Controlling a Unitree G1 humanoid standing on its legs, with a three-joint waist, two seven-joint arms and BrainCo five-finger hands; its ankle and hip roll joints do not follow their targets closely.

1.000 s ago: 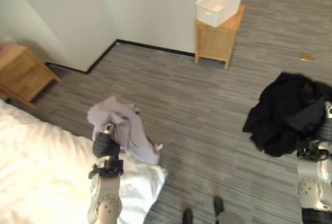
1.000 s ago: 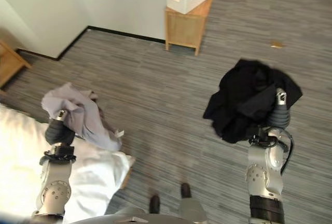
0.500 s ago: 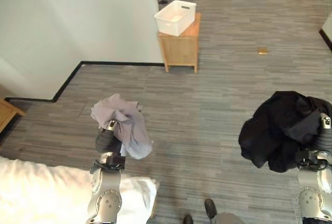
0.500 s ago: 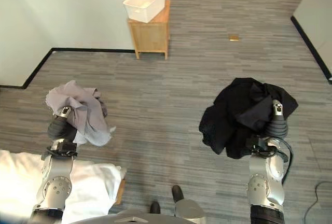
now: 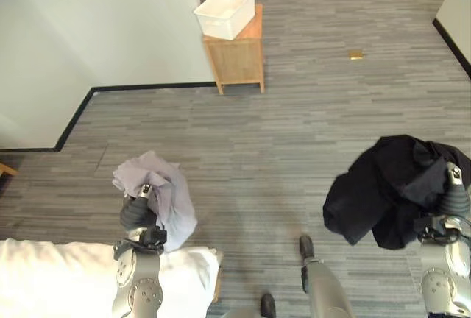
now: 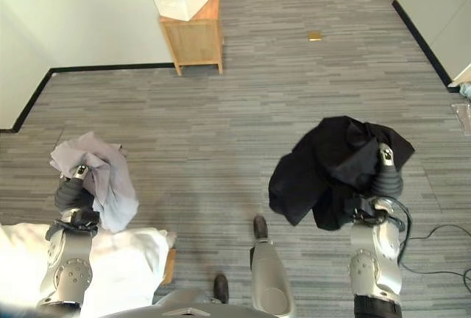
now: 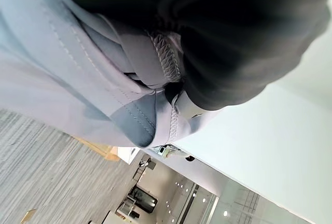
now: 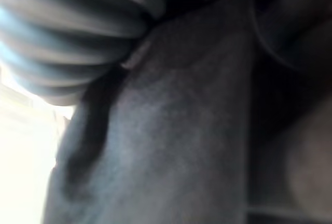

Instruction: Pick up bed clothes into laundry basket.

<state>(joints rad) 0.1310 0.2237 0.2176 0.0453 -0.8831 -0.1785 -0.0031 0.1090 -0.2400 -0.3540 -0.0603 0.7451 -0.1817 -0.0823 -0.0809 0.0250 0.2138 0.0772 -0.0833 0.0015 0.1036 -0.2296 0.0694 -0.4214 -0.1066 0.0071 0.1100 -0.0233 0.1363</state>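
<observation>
The grey garment was soft, matt cloth with stitched seams; the black garment a dull, heavier cloth. The basket looked like smooth white plastic, its stand light wood, the floor matt striped.

White laundry basket atop small wooden cabinet on grey striped floor; white bed nearby.

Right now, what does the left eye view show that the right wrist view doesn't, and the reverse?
Left eye view adds the white basket on a wooden cabinet, the grey garment over the left robot hand, and the bed. Right wrist view adds a close look at the ribbed cover of the right robot hand against cloth. Shared: the black garment.
</observation>
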